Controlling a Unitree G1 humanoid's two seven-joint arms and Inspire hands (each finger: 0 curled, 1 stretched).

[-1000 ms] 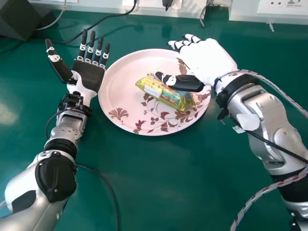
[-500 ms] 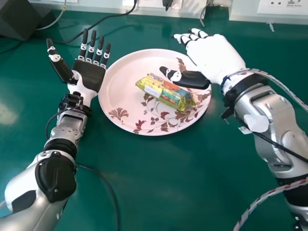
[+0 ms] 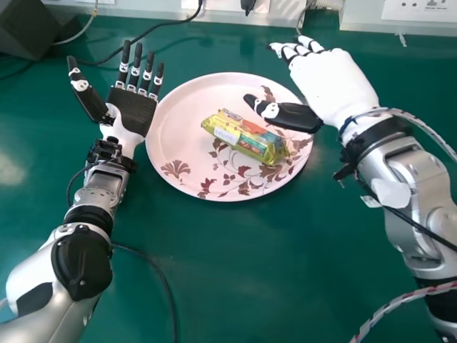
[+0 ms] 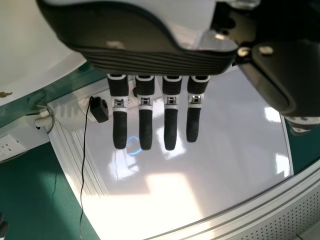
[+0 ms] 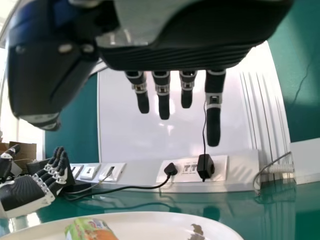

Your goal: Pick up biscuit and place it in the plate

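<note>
At the head view's left, the left hand (image 3: 133, 114) lies palm up over the green table (image 3: 214, 286), beside the plate, its fingers straight and spread, nothing in them; next comes the pink plate (image 3: 178, 143), with its leaf pattern in brown and red; on it, near the middle, lies the biscuit (image 3: 245, 137) in a yellow-green wrapper, slanting, its right end nearer the robot than its left; to the right, the right hand (image 3: 332, 86) hangs palm down by the plate's far right edge, its fingers extended and relaxed, its black thumb reaching over the plate, apart from the wrapper; it grips nothing.
</note>
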